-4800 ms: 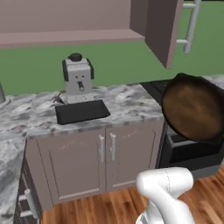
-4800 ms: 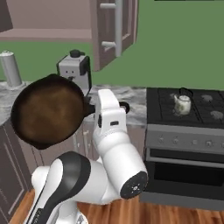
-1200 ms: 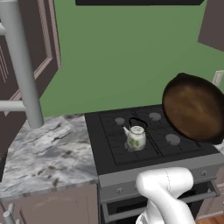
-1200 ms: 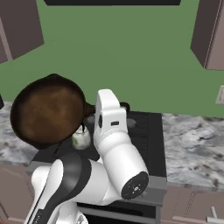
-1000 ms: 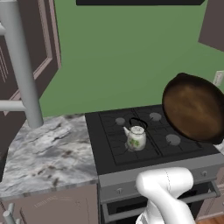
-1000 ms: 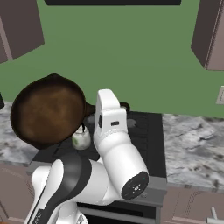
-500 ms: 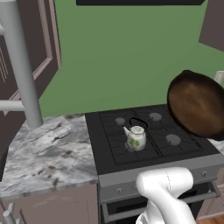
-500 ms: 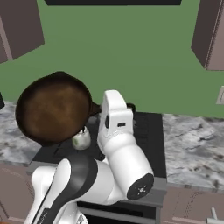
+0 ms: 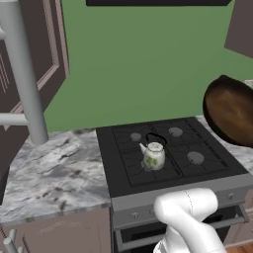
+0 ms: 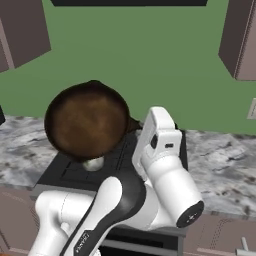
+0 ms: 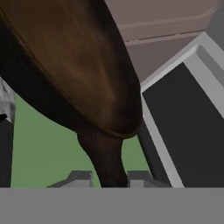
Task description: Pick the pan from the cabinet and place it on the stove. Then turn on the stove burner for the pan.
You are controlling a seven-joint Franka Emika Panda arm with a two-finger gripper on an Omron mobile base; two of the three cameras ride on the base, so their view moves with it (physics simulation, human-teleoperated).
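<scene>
The pan [image 9: 232,116] is a round dark brown frying pan, held up in the air and tilted on edge above the right side of the stove [image 9: 123,168]. From the right base view the pan [image 10: 87,120] hangs over the stove's [image 10: 67,172] front left, with the white arm in front of it. My gripper [image 11: 109,179] is shut on the pan's thin dark handle [image 11: 105,162], one fingertip on each side. Grey burner caps [image 9: 195,157] sit under the black grates. The cabinet [image 9: 39,54] stands with its door swung out at the far left, its grey bar handle [image 9: 22,74] near the camera.
A small white floral kettle [image 9: 154,155] stands on the stove's front left burner, just under the pan in the right base view. Marble counter [image 9: 49,173] runs to the left of the stove and to its right [image 10: 220,165]. Wall cabinets [image 10: 242,40] hang at the upper right.
The base has driven from the coffee machine counter to the stove. Over the last second the held pan has shifted right and slightly up; the scene stays still.
</scene>
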